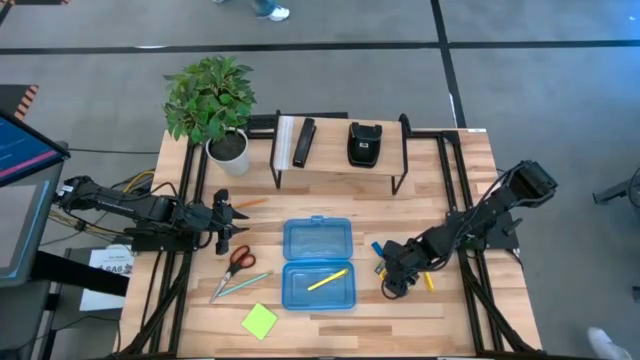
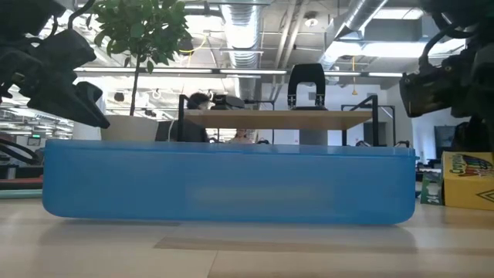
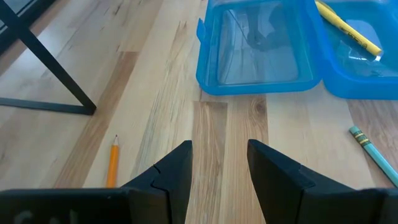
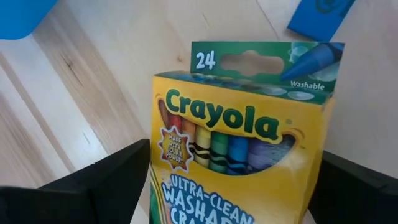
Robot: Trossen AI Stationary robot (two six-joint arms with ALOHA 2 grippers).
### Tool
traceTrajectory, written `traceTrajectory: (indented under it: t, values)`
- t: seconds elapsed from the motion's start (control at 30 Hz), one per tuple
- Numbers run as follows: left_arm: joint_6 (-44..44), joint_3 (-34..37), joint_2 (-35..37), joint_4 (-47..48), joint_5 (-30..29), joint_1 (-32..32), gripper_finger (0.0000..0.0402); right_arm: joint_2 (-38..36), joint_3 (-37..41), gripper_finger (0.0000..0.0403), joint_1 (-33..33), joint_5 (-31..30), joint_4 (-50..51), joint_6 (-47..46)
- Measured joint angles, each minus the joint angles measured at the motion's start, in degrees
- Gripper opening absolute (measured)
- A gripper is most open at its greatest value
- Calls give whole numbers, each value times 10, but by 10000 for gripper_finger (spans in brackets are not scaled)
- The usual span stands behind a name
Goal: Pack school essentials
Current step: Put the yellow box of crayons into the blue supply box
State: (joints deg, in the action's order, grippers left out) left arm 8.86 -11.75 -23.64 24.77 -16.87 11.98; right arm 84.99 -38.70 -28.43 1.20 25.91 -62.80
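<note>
Right wrist view: crayon box (image 4: 239,146) label readable, unlike from above
Right claw (image 4: 233,186): fingers wide apart, flanking the box
Left claw (image 3: 219,177): apart, empty

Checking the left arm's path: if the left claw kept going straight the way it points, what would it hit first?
Probably the open blue plastic case, its empty lid half; bare wooden table lies before the left claw.
</note>
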Motion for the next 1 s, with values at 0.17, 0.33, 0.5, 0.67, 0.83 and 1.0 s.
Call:
traceTrajectory:
  t: [0.17,0.33,0.5,0.67,0.83,1.0]
  values:
    - [0,0,0,0,0,0,144,0,0,369,-4,1,2,-17]
    - [0,0,0,0,0,0,144,0,1,319,-4,2,2,-31]
    - [0,0,0,0,0,0,144,0,1,297,-4,4,-4,-32]
    - [0,0,0,0,0,0,144,1,-2,296,-4,4,-6,-29]
    - [0,0,0,0,0,0,144,3,-24,296,-5,9,18,-1]
    - [0,0,0,0,0,0,144,3,-38,295,-1,7,27,14]
